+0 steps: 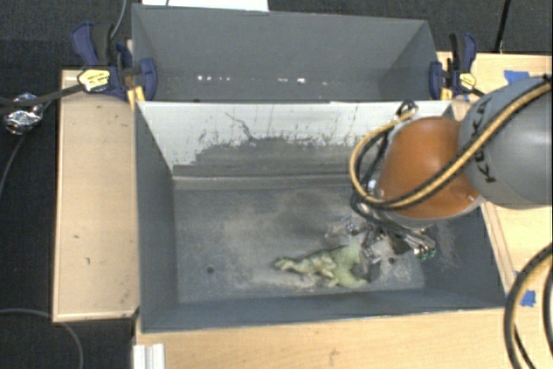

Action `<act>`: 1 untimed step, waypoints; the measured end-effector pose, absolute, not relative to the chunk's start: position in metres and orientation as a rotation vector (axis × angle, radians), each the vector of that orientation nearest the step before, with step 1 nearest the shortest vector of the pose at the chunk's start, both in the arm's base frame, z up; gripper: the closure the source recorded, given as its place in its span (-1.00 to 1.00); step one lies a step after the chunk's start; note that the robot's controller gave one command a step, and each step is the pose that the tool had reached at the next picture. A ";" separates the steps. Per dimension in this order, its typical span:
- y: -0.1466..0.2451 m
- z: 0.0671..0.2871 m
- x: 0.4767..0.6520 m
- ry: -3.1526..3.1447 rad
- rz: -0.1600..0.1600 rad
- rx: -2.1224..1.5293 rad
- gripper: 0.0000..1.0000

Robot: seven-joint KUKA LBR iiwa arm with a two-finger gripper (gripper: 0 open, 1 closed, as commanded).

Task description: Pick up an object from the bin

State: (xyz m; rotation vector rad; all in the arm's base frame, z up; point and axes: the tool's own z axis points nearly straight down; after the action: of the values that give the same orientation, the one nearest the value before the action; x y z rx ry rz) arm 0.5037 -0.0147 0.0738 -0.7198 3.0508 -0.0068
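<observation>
A soft green toy, long and limp like a lizard or frog figure, lies on the bin floor near the front wall, right of the middle. My gripper reaches down at the toy's right end, its dark fingers right at or on the green body. The orange cover above hides much of the fingers, so their spacing is unclear.
The arm comes in from the right over the bin's right half, with cables looped round its orange cover. The front wall stands close in front of the toy, and the right wall is near the gripper.
</observation>
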 end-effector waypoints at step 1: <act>-0.015 0.074 0.504 3.050 -0.007 -0.722 1.00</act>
State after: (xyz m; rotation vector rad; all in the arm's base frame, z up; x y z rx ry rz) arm 0.5037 -0.0147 0.0738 -0.7216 3.0503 -0.0070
